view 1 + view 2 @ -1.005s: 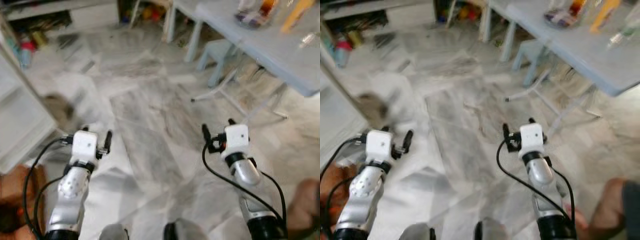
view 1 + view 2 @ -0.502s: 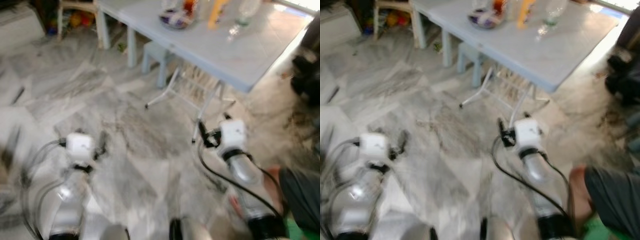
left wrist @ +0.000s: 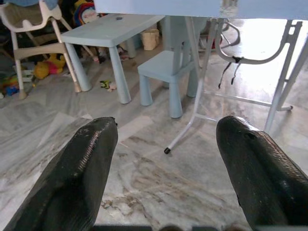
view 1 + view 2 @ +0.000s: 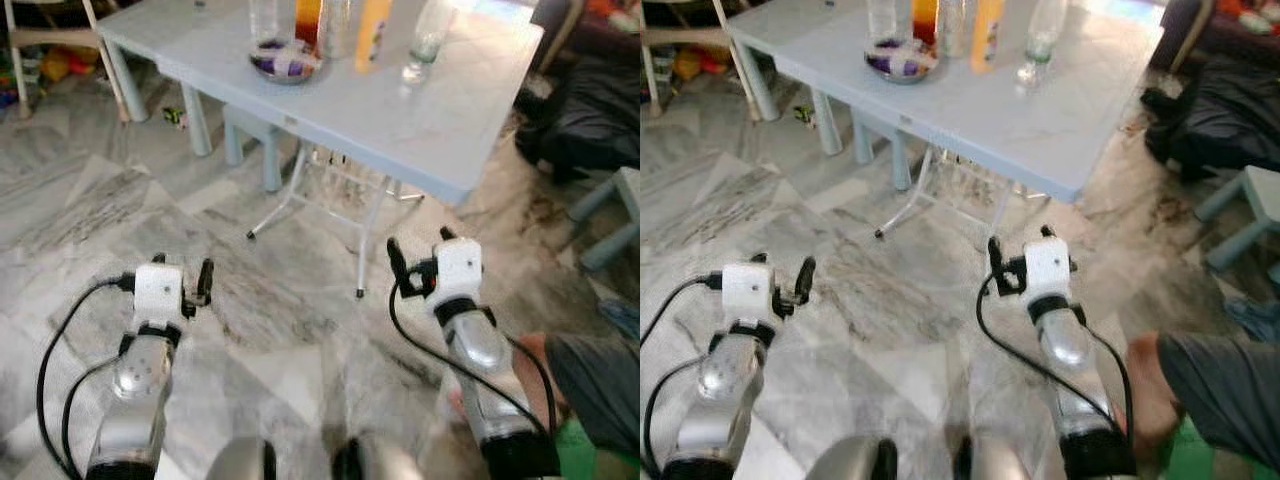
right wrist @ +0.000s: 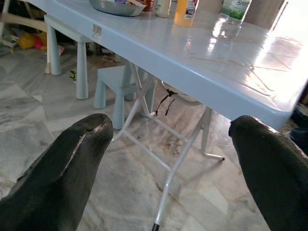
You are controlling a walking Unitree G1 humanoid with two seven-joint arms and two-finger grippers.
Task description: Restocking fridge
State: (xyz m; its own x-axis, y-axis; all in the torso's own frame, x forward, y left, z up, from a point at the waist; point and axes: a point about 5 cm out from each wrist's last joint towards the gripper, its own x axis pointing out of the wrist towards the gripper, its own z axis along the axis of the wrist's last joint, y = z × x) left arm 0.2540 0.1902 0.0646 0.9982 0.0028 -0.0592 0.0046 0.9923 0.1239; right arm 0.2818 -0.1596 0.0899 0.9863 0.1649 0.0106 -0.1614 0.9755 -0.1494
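Left eye view: folding table [image 4: 440,130] ahead holds bottles [image 4: 373,35]; small stool [image 4: 250,125] beneath.

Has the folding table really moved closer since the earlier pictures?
No. The folding table sits nearer, but the floor tiles shifted with it, so the camera moved.

**Silver arms, white wrists, black pincers**

Two silver jointed arms are seen, each capped by a white boxy wrist block. Black cables are looped alongside them. The left pincer [image 4: 183,274] and right pincer [image 4: 418,250] are fitted with long black textured fingers.
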